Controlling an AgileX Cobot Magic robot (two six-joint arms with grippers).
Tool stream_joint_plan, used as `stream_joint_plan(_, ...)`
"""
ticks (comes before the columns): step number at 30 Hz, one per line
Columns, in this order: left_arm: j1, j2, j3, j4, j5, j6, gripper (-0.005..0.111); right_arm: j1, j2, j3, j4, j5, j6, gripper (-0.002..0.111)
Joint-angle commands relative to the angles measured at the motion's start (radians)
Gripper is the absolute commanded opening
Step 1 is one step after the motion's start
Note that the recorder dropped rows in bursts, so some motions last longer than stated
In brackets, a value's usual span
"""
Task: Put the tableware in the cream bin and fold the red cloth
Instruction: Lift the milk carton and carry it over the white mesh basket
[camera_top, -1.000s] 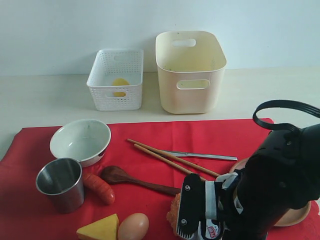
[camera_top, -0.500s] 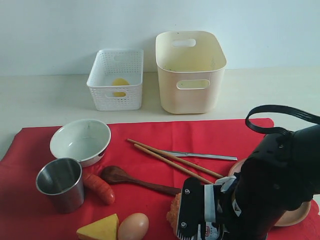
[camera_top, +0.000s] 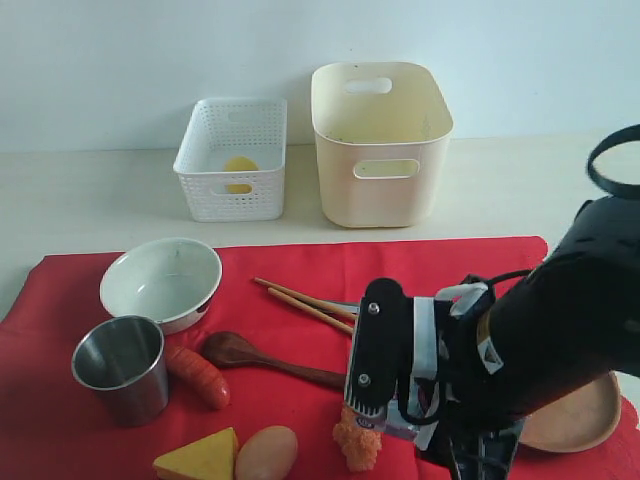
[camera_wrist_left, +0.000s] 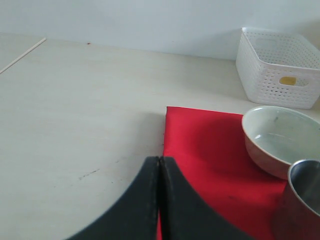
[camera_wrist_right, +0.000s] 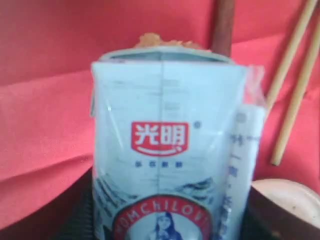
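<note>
Pale tabletop (camera_top: 90, 195) bears creased red cloth (camera_top: 300, 265); right pincer (camera_top: 418, 378) clasps carton (camera_wrist_right: 165, 145) (boxy).

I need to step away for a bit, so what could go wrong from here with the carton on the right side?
1. The right end effector grips the carton among the items on the cloth; if it slips, it may topple onto the spoon or chopsticks.
2. It works close to the chopsticks and plate and could sweep them aside.

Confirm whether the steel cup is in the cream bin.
No, the steel cup stands on the red cloth, near the white bowl.
</note>
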Motion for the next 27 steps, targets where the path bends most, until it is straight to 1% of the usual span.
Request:
stream_joint_plan(1, 0.002, -0.005, 0.004, -0.001, -0.01, 0.0, 0.001, -0.003, -0.127, -0.01, -0.008, -0.037, 0.029, 0.0)
stream_joint_plan(4, 0.002, -0.005, 0.004, -0.001, -0.01, 0.0, 0.001, -0.003, -0.219, -0.01, 0.004, -0.094, 0.107, 0.0)
stream_joint_plan(6, 0.002, -0.005, 0.004, -0.001, -0.01, 0.0, 0.001, -0.003, -0.257, -0.01, 0.053, -0.185, 0.156, 0.0)
stream_joint_plan(7, 0.002, -0.005, 0.004, -0.001, -0.01, 0.0, 0.001, -0.003, -0.265, -0.01, 0.108, -0.258, 0.165, 0.0)
stream_joint_plan(11, 0.002, -0.005, 0.004, -0.001, -0.01, 0.0, 0.001, -0.003, -0.242, -0.017, 0.23, -0.445, 0.168, 0.0)
stream_joint_plan(13, 0.002, -0.005, 0.004, -0.001, -0.01, 0.0, 0.001, -0.003, -0.21, -0.052, 0.241, -0.488, 0.17, 0.0)
stream_joint_plan(21, 0.002, -0.005, 0.004, -0.001, -0.01, 0.0, 0.001, -0.003, 0.039, -0.321, 0.241, -0.503, 0.296, 0.0)
stream_joint_plan(27, 0.002, -0.005, 0.004, -0.001, -0.01, 0.0, 0.001, -0.003, 0.279, -0.569, 0.241, -0.612, 0.383, 0.0)
